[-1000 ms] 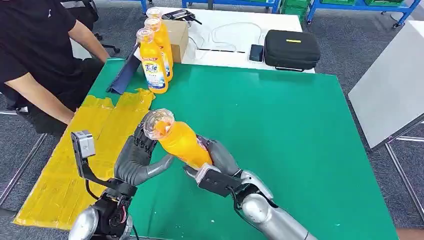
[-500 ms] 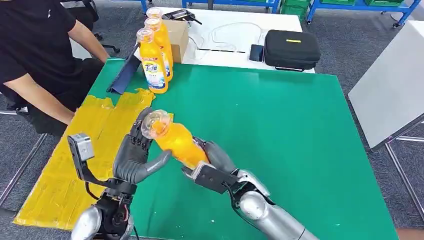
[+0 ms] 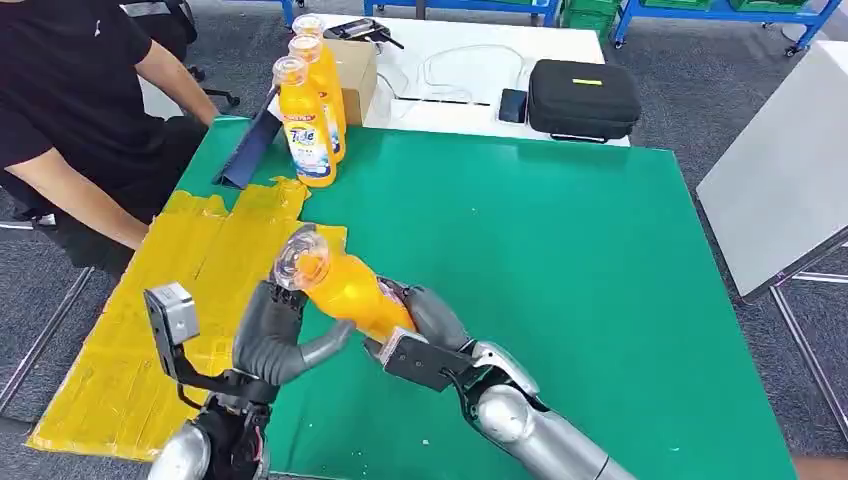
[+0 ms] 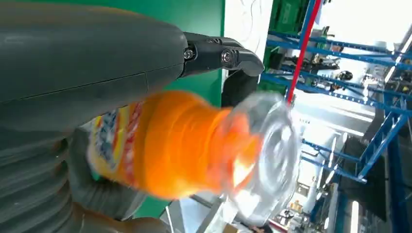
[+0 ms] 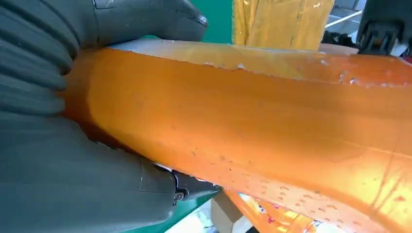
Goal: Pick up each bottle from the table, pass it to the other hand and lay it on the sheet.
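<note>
A person in a black shirt (image 3: 70,90) is seated at the far left, beside the yellow sheet (image 3: 130,330) spread over the left side of the green table (image 3: 560,260). The left hand (image 3: 275,335) is seen raised above the sheet's right edge, its fingers (image 3: 283,300) open near the neck end of the held bottle (image 3: 345,290) and its thumb (image 3: 325,343) reaching under the body; in the left wrist view the thumb (image 4: 97,53) lies along one side of the bottle (image 4: 180,141) and a dark fingertip (image 4: 228,56) reaches past the shoulder, but the fingers are not closed on the bottle. The held bottle is tilted, clear cap toward the sheet and away from the fingers of the right hand, base toward them, and is carried clear of the table by the right hand alone. The right hand (image 3: 430,320) is wrapped around the bottle's lower half; in the right wrist view grey fingers (image 5: 58,189) are pressed on the orange body (image 5: 252,126) from both sides, so this hand is clamped on it. Beyond the fingers of the left hand, at the table's far left corner, three upright orange bottles (image 3: 308,100) are stood in a close row, just beside a dark blue folder (image 3: 250,145). A cardboard box (image 3: 355,70) sits behind them on a white table (image 3: 460,60), with a phone (image 3: 513,105) and a black case (image 3: 583,98) further right, well away from both hands.
</note>
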Controlling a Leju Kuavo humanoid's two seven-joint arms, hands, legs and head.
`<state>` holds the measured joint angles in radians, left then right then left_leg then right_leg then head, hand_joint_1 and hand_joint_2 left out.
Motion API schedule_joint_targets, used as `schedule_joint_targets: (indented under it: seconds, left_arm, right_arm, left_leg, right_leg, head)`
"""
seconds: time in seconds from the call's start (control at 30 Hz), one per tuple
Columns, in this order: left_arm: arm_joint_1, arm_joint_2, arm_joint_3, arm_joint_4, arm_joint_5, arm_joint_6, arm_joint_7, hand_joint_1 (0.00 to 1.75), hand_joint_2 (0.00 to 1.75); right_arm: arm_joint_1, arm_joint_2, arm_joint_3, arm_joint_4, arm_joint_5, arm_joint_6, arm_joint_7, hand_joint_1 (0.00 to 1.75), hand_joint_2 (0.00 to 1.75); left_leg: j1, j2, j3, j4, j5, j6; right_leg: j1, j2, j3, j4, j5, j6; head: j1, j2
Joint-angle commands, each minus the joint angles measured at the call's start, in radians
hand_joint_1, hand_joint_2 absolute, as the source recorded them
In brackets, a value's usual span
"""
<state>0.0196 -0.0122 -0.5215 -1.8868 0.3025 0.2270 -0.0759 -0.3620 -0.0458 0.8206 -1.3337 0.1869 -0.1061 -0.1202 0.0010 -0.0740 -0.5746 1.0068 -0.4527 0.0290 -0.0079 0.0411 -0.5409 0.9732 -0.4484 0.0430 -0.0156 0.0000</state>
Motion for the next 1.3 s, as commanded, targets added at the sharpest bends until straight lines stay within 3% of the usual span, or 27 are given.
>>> schedule_joint_targets:
  seconds: [0.03,0.33,0.37,0.4,0.43,0.53,0.57,0.6,0.67,0.87,1.13,1.17,1.3]
  left_arm:
    - [-0.024,0.08,-0.144,0.031,0.05,-0.033,0.026,0.0,1.75]
    - [-0.039,0.074,-0.156,0.025,0.1,-0.055,0.053,0.0,1.75]
    - [-0.041,0.073,-0.155,0.024,0.104,-0.054,0.05,0.07,1.75]
    - [-0.045,0.071,-0.155,0.025,0.109,-0.052,0.047,0.93,1.75]
    - [-0.048,0.07,-0.153,0.028,0.116,-0.048,0.04,1.55,1.75]
    - [-0.069,0.051,-0.148,0.051,0.123,-0.029,0.031,1.55,1.75]
    - [-0.07,0.02,-0.144,0.027,0.19,-0.053,0.051,1.75,1.75]
    - [-0.08,-0.001,-0.163,-0.074,0.163,0.01,0.146,1.75,1.75]
    - [-0.089,-0.013,-0.189,-0.146,0.138,0.076,0.209,1.75,1.75]
    - [-0.1,0.003,-0.196,-0.136,0.159,0.112,0.192,1.75,1.75]
    - [-0.102,0.003,-0.197,-0.135,0.167,0.115,0.187,1.71,1.75]
    - [-0.103,0.004,-0.2,-0.134,0.172,0.113,0.189,0.03,1.75]
    - [-0.106,0.004,-0.205,-0.132,0.174,0.112,0.191,0.0,1.75]
  right_arm:
    - [-0.077,0.002,0.037,0.064,-0.012,-0.014,0.006,1.75,1.75]
    - [-0.088,0.004,0.056,0.067,-0.009,-0.021,0.016,1.75,1.75]
    - [-0.085,0.003,0.056,0.071,-0.009,-0.02,0.015,1.75,1.75]
    - [-0.08,0.003,0.055,0.077,-0.009,-0.019,0.014,1.75,1.75]
    - [-0.075,0.004,0.055,0.081,-0.009,-0.012,0.006,1.75,1.75]
    - [-0.074,0.02,0.062,0.13,0.017,0.01,-0.014,1.75,1.75]
    - [-0.107,0.039,0.094,0.13,0.02,0.079,0.001,1.75,1.75]
    - [-0.12,0.063,0.1,0.09,0.015,0.101,0.069,1.75,1.75]
    - [-0.115,0.075,0.106,0.054,0.011,0.132,0.117,1.75,1.75]
    - [-0.063,0.067,0.086,0.045,0.049,0.199,0.097,1.75,1.75]
    - [-0.046,0.067,0.064,0.046,0.061,0.216,0.087,1.75,1.75]
    - [-0.041,0.072,0.054,0.047,0.066,0.222,0.085,1.75,1.75]
    - [-0.041,0.077,0.05,0.048,0.072,0.229,0.083,1.75,1.75]
  left_leg:
    - [-0.001,0.01,0.004,-0.001,-0.001,-0.002]
    - [-0.001,0.008,0.002,0.0,-0.001,-0.002]
    - [-0.001,0.01,0.002,0.0,-0.001,-0.002]
    - [-0.001,0.009,0.002,0.0,-0.001,-0.002]
    - [-0.001,0.006,0.002,-0.001,0.0,-0.001]
    - [0.0,0.007,0.003,-0.001,-0.001,-0.001]
    - [-0.001,0.008,0.003,-0.001,-0.001,-0.002]
    - [0.0,0.005,0.002,-0.001,0.0,-0.001]
    - [0.0,0.009,-0.002,0.003,-0.002,-0.001]
    - [0.001,0.003,0.0,0.001,0.0,-0.001]
    - [0.0,0.004,0.0,0.0,-0.001,-0.001]
    - [0.0,0.004,0.0,0.001,-0.001,-0.001]
    - [0.0,0.003,0.0,0.0,0.0,-0.001]
  right_leg:
    - [0.0,-0.003,0.003,-0.001,-0.001,-0.002]
    - [0.0,-0.001,0.001,0.001,0.0,-0.001]
    - [0.0,-0.001,0.001,0.001,-0.001,-0.002]
    - [0.0,-0.002,0.002,0.0,-0.001,-0.001]
    - [0.0,-0.001,0.002,0.0,0.0,-0.001]
    - [0.001,-0.002,0.003,-0.001,-0.001,-0.001]
    - [0.0,-0.003,0.003,0.0,-0.001,-0.001]
    - [0.0,-0.002,0.002,0.0,0.0,-0.001]
    - [0.001,0.001,-0.003,0.004,-0.001,-0.001]
    - [0.001,-0.003,0.0,0.0,-0.001,-0.001]
    - [0.001,-0.002,0.001,0.0,-0.001,-0.001]
    - [0.001,-0.004,0.001,0.0,-0.001,-0.001]
    - [0.001,-0.003,0.0,0.0,0.0,-0.001]
  head:
    - [0.0,0.0]
    - [0.0,0.0]
    - [0.0,0.0]
    - [0.0,0.0]
    - [0.0,0.0]
    - [0.0,0.0]
    - [0.0,0.0]
    - [0.0,0.0]
    - [0.0,0.0]
    - [0.0,0.0]
    - [0.0,0.0]
    - [0.0,0.0]
    - [-0.001,0.0]
